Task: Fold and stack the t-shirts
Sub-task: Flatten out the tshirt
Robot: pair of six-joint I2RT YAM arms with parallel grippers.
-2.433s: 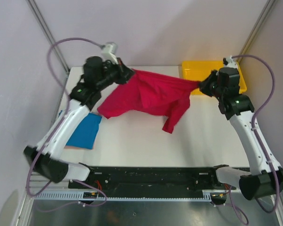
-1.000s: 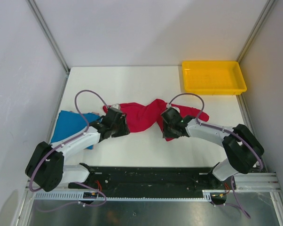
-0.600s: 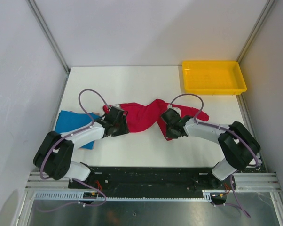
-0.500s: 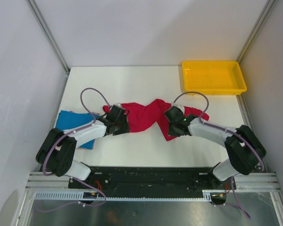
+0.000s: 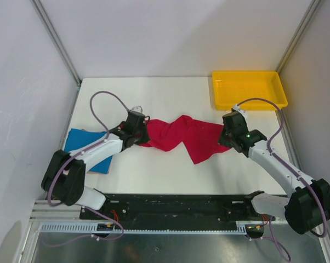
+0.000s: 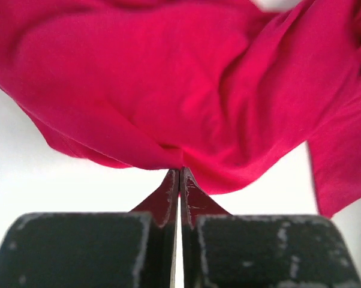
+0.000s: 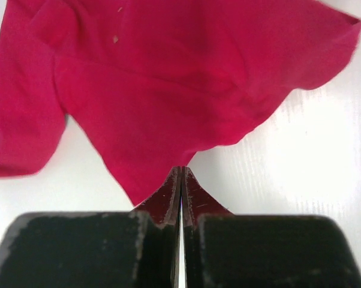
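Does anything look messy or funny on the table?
Yes. The red t-shirt lies bunched and twisted in the middle of the table, not spread flat. The blue t-shirt lies flat near the left edge.

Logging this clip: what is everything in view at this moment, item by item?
red t-shirt: one, crimson, rumpled, stretched across the middle of the table
blue t-shirt: one, bright blue, folded flat, at the table's left edge, partly under the left arm
tray: one, yellow plastic, nothing in it, far right corner
table: one, white, under everything
left gripper: one, black, shut on the red t-shirt's left end
right gripper: one, black, shut and empty, above the red t-shirt's right end
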